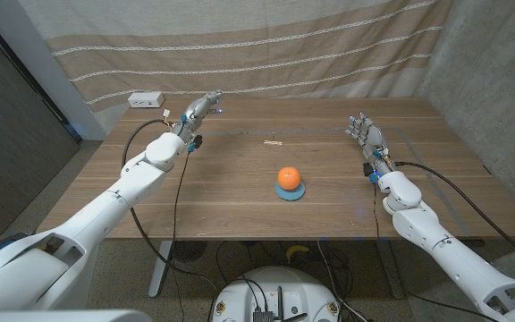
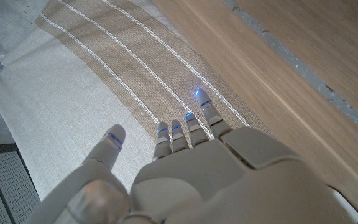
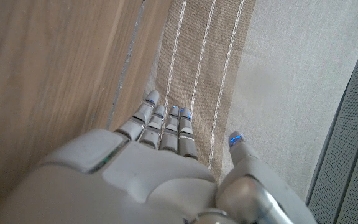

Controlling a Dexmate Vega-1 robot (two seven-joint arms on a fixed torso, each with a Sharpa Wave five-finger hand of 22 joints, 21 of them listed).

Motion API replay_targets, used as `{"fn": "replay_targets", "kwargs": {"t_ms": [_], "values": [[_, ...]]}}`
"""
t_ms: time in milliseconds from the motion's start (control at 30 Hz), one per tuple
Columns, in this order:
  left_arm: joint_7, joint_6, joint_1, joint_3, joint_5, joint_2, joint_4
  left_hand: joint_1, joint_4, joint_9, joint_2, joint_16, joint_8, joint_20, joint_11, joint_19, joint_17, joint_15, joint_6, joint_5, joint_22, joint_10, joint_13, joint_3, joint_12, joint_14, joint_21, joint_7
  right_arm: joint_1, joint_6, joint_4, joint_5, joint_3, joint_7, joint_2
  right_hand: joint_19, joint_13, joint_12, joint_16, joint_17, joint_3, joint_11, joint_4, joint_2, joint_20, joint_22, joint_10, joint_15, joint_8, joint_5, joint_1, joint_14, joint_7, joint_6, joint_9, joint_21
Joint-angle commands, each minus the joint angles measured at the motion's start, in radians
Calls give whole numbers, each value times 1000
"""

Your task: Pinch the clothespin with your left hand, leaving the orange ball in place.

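Note:
A small pale clothespin (image 1: 274, 142) lies on the wooden table (image 1: 240, 188) toward the back middle. An orange ball (image 1: 288, 178) sits on a small blue dish (image 1: 291, 191) near the table's centre. My left hand (image 1: 200, 110) is at the back left, well to the left of the clothespin, fingers straight and apart, holding nothing; the left wrist view shows its palm (image 2: 216, 174) with fingers (image 2: 197, 118) pointing at the curtain. My right hand (image 1: 366, 134) is at the right side, fingers extended and empty, its palm (image 3: 148, 174) seen in the right wrist view.
A white power strip (image 1: 146, 100) lies at the table's back left corner. A striped beige curtain (image 1: 240, 45) hangs behind the table. A concrete wall (image 1: 499, 80) stands to the right.

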State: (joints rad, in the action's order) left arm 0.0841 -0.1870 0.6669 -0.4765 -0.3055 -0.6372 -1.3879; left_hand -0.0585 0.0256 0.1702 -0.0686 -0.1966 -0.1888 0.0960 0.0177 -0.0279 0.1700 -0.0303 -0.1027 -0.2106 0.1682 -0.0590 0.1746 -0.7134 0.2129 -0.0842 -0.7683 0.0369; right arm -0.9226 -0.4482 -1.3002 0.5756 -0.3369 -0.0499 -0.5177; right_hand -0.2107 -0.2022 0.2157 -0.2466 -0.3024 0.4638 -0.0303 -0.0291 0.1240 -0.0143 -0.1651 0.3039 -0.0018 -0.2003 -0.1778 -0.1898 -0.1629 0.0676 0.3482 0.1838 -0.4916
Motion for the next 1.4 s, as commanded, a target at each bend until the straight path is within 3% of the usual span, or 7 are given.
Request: {"fn": "replay_targets", "kwargs": {"t_ms": [33, 500, 1400], "values": [[-17, 58, -44, -32, 122, -36, -33, -5, 13, 3, 3, -2, -8, 5, 2, -12, 3, 8, -21, 3, 3, -25, 5, -4, 7, -10, 6, -4, -55, -11, -74, -16, 3, -9, -22, -3, -2, 2, 1, -1, -1, -1, -7, -7, -2, -6, 8, 2, -6, -2, -11, -7, 0, 11, 2, 3], [-40, 131, -120, -93, 261, -58, -71, -6, 30, 4, 3, -4, -10, 2, 7, -22, 3, 14, -50, 7, 4, -51, 6, -6, 9, -34, 15, -8, -94, -33, -107, -27, 8, -21, -25, -7, -2, 1, 1, 1, -4, -2, -14, -7, -4, -6, 13, 3, -6, -3, -10, -6, 1, 15, 2, 8], [-114, 284, -243, -227, 606, -83, -173, -11, 60, 6, 0, 2, -17, 0, 27, -27, 3, 25, -111, 13, 5, -81, 8, -10, 8, -48, 35, 6, -104, -82, -85, -30, 14, -15, -6, -11, -2, -1, 1, 7, -6, -3, -29, -3, -9, -6, 18, 5, -4, -5, -12, -8, 1, 20, 3, 21]]}}
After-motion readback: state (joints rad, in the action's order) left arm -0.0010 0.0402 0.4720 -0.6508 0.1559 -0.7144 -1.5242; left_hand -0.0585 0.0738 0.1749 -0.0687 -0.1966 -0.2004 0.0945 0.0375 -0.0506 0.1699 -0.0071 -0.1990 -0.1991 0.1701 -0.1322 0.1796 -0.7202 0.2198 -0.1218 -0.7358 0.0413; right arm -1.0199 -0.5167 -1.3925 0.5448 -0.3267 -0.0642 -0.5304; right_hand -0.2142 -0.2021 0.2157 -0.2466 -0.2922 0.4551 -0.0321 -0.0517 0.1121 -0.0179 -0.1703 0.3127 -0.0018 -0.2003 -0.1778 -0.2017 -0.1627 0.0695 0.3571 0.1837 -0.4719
